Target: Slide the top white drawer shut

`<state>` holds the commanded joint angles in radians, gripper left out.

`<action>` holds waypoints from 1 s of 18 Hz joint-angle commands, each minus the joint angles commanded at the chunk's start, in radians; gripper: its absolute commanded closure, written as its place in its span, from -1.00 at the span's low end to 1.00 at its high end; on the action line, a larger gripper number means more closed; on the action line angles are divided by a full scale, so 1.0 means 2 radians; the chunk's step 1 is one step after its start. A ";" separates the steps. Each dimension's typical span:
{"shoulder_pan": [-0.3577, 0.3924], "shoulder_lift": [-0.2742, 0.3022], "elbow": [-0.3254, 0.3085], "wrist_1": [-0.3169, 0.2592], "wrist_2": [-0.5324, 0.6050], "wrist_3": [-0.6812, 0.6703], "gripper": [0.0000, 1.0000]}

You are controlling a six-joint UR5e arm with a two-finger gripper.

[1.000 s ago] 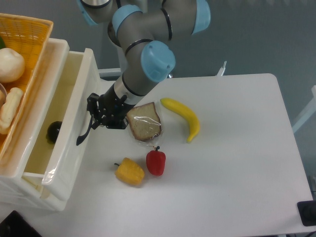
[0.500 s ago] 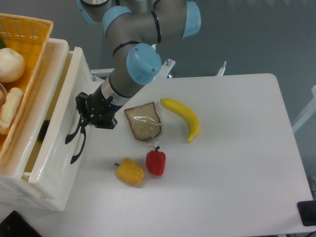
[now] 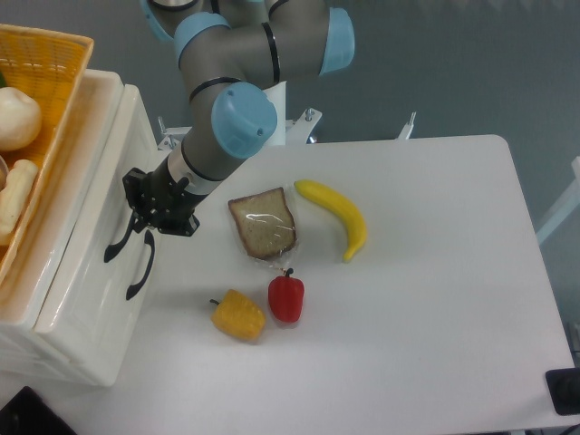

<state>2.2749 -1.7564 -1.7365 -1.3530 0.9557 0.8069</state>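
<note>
Top white drawer [image 3: 86, 245]: glossy cream front, black arched handle [image 3: 116, 246], long axis diagonal, face toward bench [image 3: 426, 299]. Pincer [image 3: 145, 217] against the front; finger spacing unclear.

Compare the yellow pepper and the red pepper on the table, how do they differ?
The yellow pepper is yellow-orange and looks wider and squatter; the red pepper is red and narrower. The yellow pepper's stem points left, toward the cabinet; the red pepper's points up, toward the wrapped bread slice. The yellow pepper lies slightly nearer the table's front edge. Both rest side by side on the white table, untouched by the gripper.
</note>
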 joint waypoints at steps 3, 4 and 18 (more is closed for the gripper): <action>0.008 -0.002 0.002 0.002 0.001 0.001 0.54; 0.014 -0.002 0.002 0.003 0.003 0.002 0.19; 0.169 -0.033 0.071 0.038 0.118 0.008 -1.00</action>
<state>2.6138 -1.8222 -1.5954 -1.2766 1.1914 0.8222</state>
